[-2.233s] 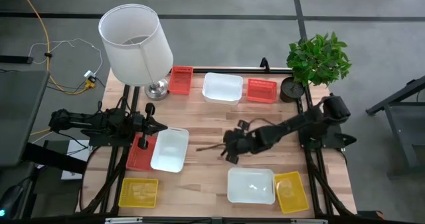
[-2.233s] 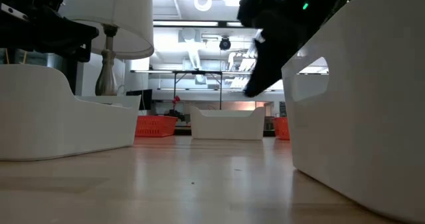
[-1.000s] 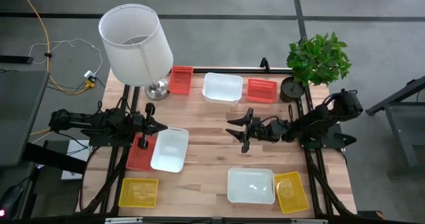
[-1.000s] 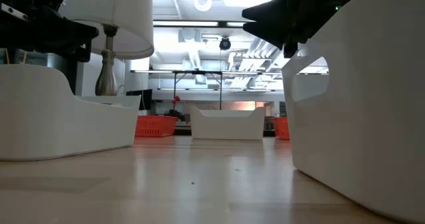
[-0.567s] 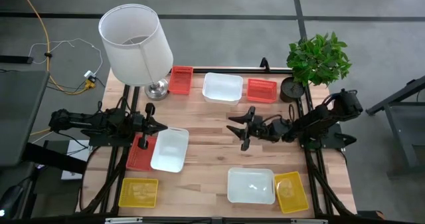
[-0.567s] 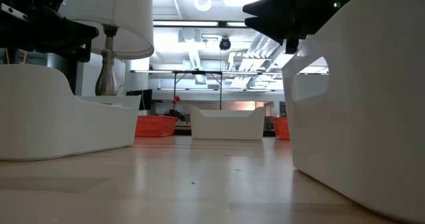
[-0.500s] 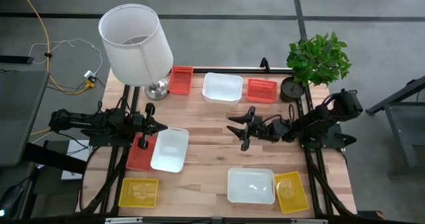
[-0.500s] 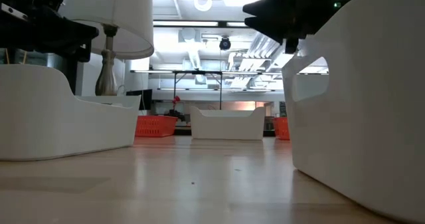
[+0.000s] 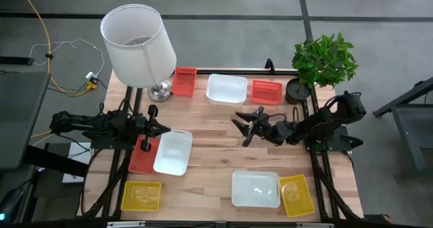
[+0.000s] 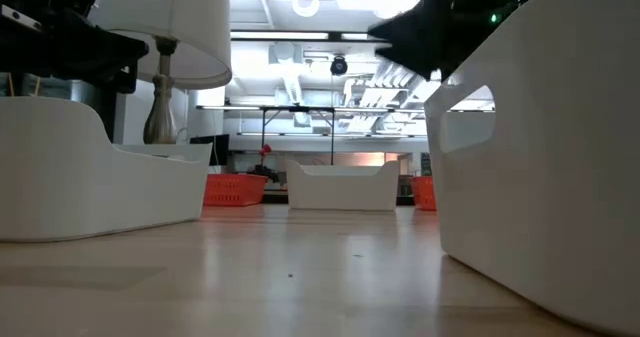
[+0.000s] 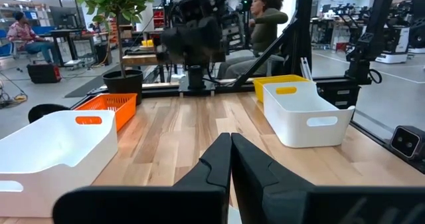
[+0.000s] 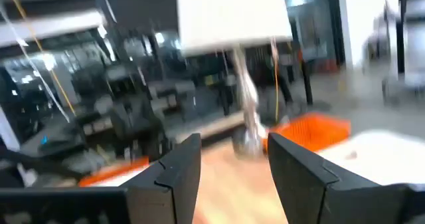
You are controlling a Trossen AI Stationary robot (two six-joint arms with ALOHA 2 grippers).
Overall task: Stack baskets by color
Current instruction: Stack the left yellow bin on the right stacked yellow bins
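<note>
At the far edge stand a red basket (image 9: 184, 81), a white basket (image 9: 226, 89) and a second red basket (image 9: 266, 91). At the left a white basket (image 9: 173, 151) sits against a red one (image 9: 140, 155). Near the front edge lie a yellow basket (image 9: 141, 195), a white basket (image 9: 256, 189) and a yellow basket (image 9: 296, 194). My right gripper (image 9: 244, 127) hangs open above the bare table middle, between the far and near baskets, and holds nothing. My left gripper (image 9: 164, 128) is shut and level at the left edge.
A big white lamp (image 9: 139, 45) stands at the far left corner and a potted plant (image 9: 323, 59) at the far right. Bare wood (image 9: 216, 137) lies in the table's middle. A person (image 11: 265, 18) sits in the room beyond the right arm.
My right gripper has tipped upward and swung a little toward the table's far edge, still open. The baskets have not moved.
</note>
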